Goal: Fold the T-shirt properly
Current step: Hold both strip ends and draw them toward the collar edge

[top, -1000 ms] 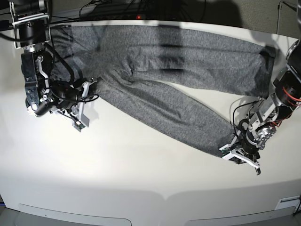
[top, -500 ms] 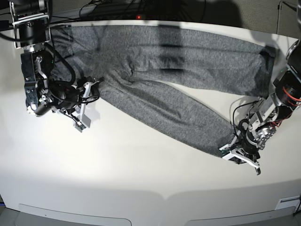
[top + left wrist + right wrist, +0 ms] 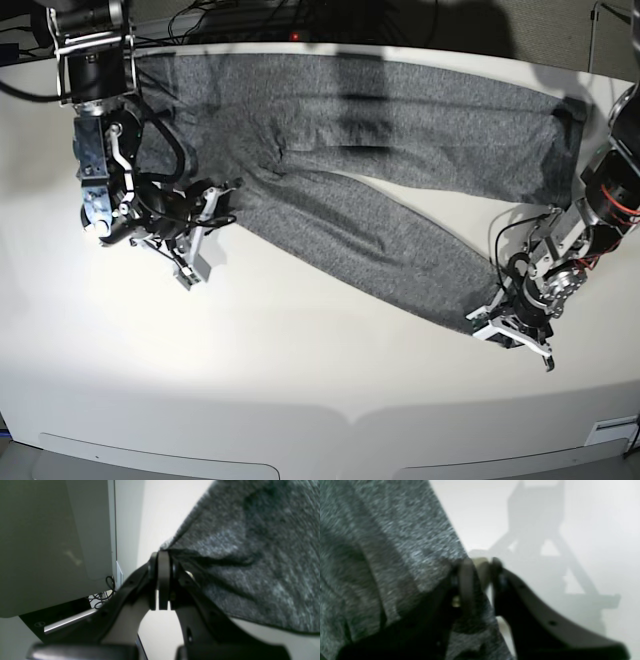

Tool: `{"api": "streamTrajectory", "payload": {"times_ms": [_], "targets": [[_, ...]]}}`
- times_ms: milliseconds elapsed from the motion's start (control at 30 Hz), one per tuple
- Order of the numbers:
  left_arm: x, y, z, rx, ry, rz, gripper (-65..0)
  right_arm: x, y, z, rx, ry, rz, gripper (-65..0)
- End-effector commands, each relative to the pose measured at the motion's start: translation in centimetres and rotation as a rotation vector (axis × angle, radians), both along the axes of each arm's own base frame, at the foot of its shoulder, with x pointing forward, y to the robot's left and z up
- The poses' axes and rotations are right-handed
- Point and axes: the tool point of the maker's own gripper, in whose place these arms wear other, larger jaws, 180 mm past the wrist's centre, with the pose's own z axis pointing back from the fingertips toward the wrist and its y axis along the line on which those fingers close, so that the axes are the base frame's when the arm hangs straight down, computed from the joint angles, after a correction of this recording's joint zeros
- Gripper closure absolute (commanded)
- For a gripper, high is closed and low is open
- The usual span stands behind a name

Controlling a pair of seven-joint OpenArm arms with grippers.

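T-shirt (image 3: 380, 170): a large heather-grey knit garment spread flat across the far half of a white table (image 3: 300, 370). One long band runs along the far edge from left to right in the base view. A second long band slants from the left of centre down toward the near right.

Fabric: soft and wrinkled, with a bunch of folds where the two bands meet.

Left gripper (image 3: 160, 562): on the right side of the base view, at the low end of the slanting band. Its two black jaws are pressed flat together. The wrist view shows the grey knit edge pinched at their tips, with the cloth fanning out to the right.

Right gripper (image 3: 480, 567): on the left side of the base view, at the near edge of the cloth close to the bunched folds. The wrist view is blurred. One finger lies against or under the grey edge and the other stands over bare table with a narrow gap between them. I cannot tell whether it grips the cloth.

Table: smooth, white, brightly lit toward the near side, with a curved near edge.

Surroundings: dark cables (image 3: 240, 15) lie behind the far edge of the table.
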Motion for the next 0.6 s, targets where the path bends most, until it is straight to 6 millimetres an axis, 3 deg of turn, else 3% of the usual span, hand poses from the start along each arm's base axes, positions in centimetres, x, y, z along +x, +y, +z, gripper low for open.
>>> {"api": "streamTrajectory", "payload": {"times_ms": [0, 133, 200, 333, 567], "targets": [[1.6, 0.5, 2.5, 0.003, -0.067, 0.006, 0.0, -0.5, -0.8, -0.2, -0.038, 0.032, 0.006, -6.5], [1.6, 0.5, 2.5, 0.003, -0.067, 0.006, 0.0, -1.1, -1.4, -0.2, -0.075, 0.074, 0.013, -5.2], [1.6, 0.5, 2.5, 0.002, -0.067, 0.006, 0.0, -1.0, -1.1, 0.1, -0.055, 0.07, 0.014, 0.0], [1.6, 0.9, 2.5, 0.012, -0.065, 0.024, 0.0, -0.3, -0.2, 1.1, -0.023, 0.029, 0.024, 0.0], [2.2, 4.0, 6.2, 0.016, -0.217, 0.187, 0.0, 1.3, 0.9, 3.8, -0.012, -0.078, 0.057, 0.0]]}}
